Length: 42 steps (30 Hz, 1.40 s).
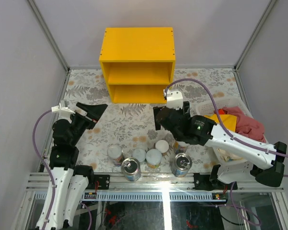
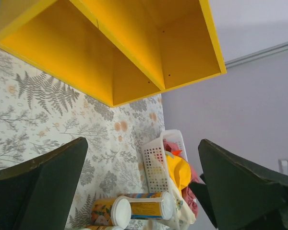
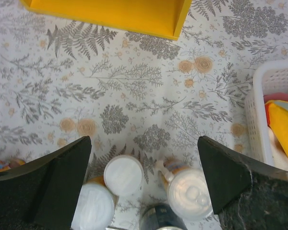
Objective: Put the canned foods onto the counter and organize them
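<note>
Where the cans [image 1: 149, 160] stand: clustered upright at the table's [image 1: 134, 120] near edge, between the arms, well apart from the counter [image 1: 137, 45].
Counter: yellow shelf unit at the far edge, open front facing the arms.
Blue tins [image 1: 131, 168]: two, silver pull-tab lids, nearest the edge.
Label writing: too small to read.
Left gripper [image 1: 97, 115]: fingers spread wide, holding nothing.
Right gripper [image 1: 172, 117]: fingers spread wide, empty, above the cans.
</note>
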Available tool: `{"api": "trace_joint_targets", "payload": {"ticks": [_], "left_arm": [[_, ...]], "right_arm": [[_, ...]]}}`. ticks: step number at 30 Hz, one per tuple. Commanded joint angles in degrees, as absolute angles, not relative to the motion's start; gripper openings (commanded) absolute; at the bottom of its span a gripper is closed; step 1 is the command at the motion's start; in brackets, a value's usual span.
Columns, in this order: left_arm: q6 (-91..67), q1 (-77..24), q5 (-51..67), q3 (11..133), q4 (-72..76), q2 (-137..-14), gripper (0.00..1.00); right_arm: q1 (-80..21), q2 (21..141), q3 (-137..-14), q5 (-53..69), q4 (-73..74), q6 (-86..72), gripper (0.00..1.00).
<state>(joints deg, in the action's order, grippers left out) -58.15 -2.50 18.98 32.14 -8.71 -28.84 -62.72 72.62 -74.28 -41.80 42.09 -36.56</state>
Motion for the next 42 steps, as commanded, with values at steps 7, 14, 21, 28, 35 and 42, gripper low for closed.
{"api": "trace_joint_targets", "payload": {"ticks": [7, 14, 21, 28, 35, 42], "left_arm": [[-47.9, -2.5, 3.2, 41.8, -37.7, -23.9, 1.00], [-45.4, -2.5, -2.0, 42.9, -42.6, -25.6, 0.98], [-43.5, -2.5, -2.5, 42.0, -42.6, -29.8, 0.96], [-45.6, -2.9, -1.5, 41.4, -42.1, -34.8, 0.95], [-47.0, -4.6, -2.8, 40.5, -41.7, -37.0, 0.95], [-47.1, -7.0, -6.2, 41.9, -40.8, -40.6, 0.95]], "right_arm": [[-75.5, 72.1, -78.3, -57.5, 56.4, -46.7, 0.99], [-76.8, 67.3, -73.1, -54.1, 57.6, -52.0, 0.99], [-76.8, 64.6, -68.0, -50.3, 59.5, -58.4, 0.96], [-76.8, 67.5, -70.2, -48.3, 62.3, -58.2, 0.96], [-77.5, 68.4, -71.9, -45.0, 64.7, -57.2, 0.94], [-77.5, 66.6, -70.7, -45.8, 70.1, -62.3, 0.95]]}}
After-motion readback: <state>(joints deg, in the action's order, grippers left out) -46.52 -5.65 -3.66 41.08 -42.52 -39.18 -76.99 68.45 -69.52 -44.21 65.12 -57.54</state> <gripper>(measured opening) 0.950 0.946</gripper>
